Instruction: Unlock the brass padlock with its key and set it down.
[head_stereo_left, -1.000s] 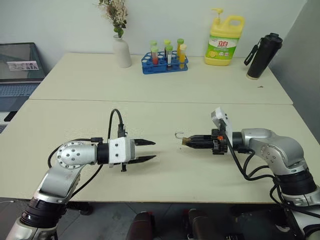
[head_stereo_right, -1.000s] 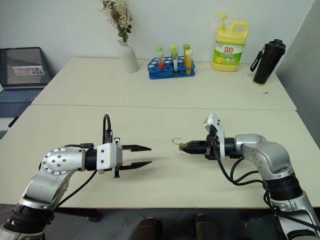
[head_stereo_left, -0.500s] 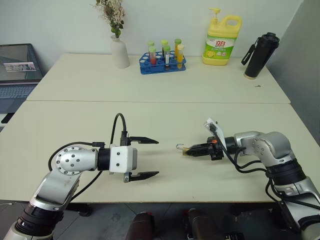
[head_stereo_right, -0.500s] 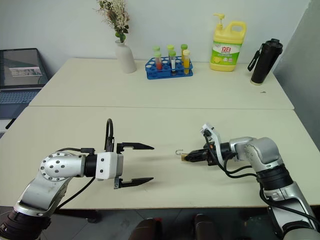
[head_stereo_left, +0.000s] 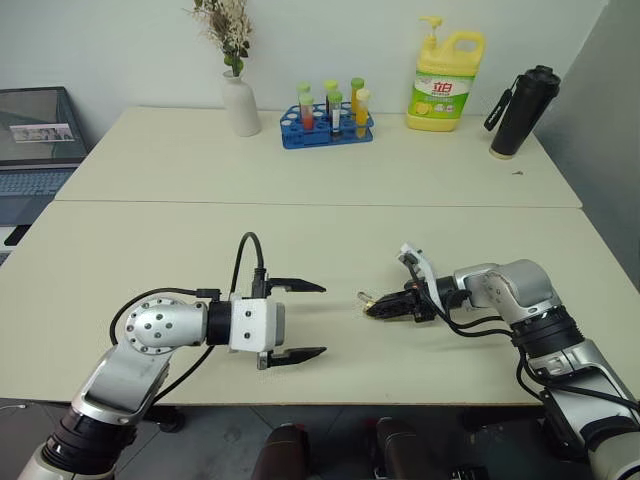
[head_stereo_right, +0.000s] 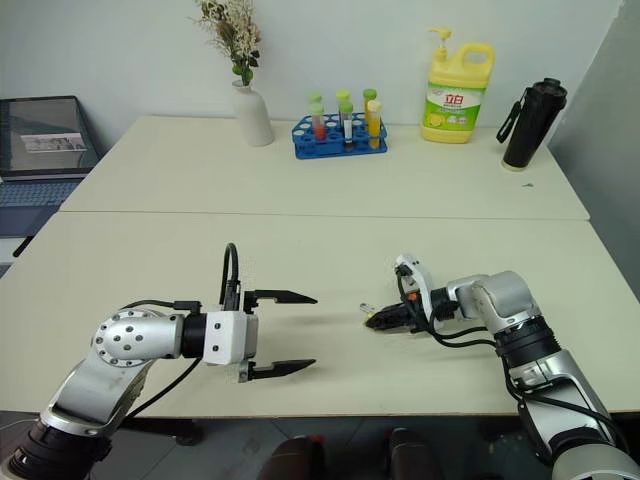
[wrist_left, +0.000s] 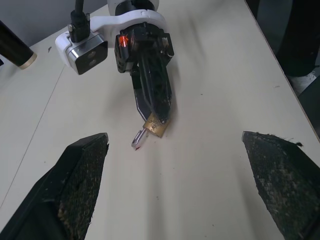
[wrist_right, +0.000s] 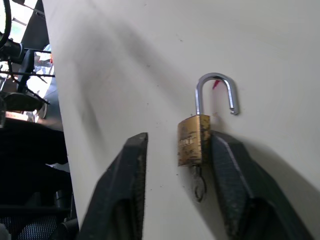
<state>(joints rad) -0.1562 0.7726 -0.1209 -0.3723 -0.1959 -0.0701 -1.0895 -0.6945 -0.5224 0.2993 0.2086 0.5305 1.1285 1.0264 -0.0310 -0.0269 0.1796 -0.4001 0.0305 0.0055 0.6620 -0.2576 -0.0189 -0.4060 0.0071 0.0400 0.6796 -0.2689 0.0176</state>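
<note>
The brass padlock (wrist_right: 192, 140) lies on the cream table (head_stereo_left: 320, 240) with its silvery shackle swung open. The key (wrist_right: 198, 184) sticks out of its underside. My right gripper (wrist_right: 176, 142) is low at the table and open. The padlock rests against one finger (wrist_right: 227, 165), with a clear gap to the other. In the left eye view the padlock (head_stereo_left: 364, 299) shows just past the right gripper's (head_stereo_left: 385, 307) tips. My left gripper (head_stereo_left: 305, 318) hovers a short way to the left, wide open and empty, pointing at the padlock (wrist_left: 156, 125).
Along the far table stand a white vase (head_stereo_left: 240, 105), a blue rack of test tubes (head_stereo_left: 328, 128), a yellow detergent bottle (head_stereo_left: 443, 72) and a black flask (head_stereo_left: 520, 100). A laptop (head_stereo_left: 35, 135) sits off the left edge. A seam runs across between the two tables.
My right gripper sank to the table with the padlock and opened, letting it rest there. My left gripper opened wider and stayed roughly in place.
</note>
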